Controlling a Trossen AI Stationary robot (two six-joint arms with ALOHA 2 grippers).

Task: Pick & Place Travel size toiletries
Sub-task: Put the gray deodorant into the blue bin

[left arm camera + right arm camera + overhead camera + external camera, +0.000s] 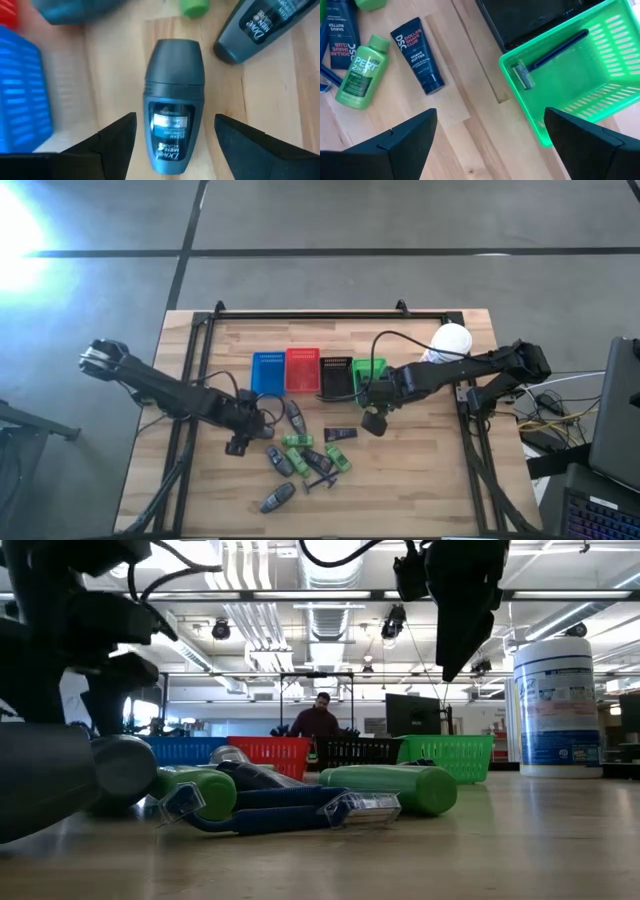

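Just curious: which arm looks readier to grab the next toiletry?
Probably the left: its open left gripper straddles a grey Dove roll-on bottle. The right gripper hangs open over bare wooden table.

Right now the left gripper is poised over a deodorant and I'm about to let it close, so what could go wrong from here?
The left gripper straddles a grey roll-on deodorant lying on its side; being rounded, it may roll or squirt out as the fingers close. A second deodorant and the blue basket lie close by, so a drifting finger might nudge either. The right gripper, open by the green basket, could crowd the pile.
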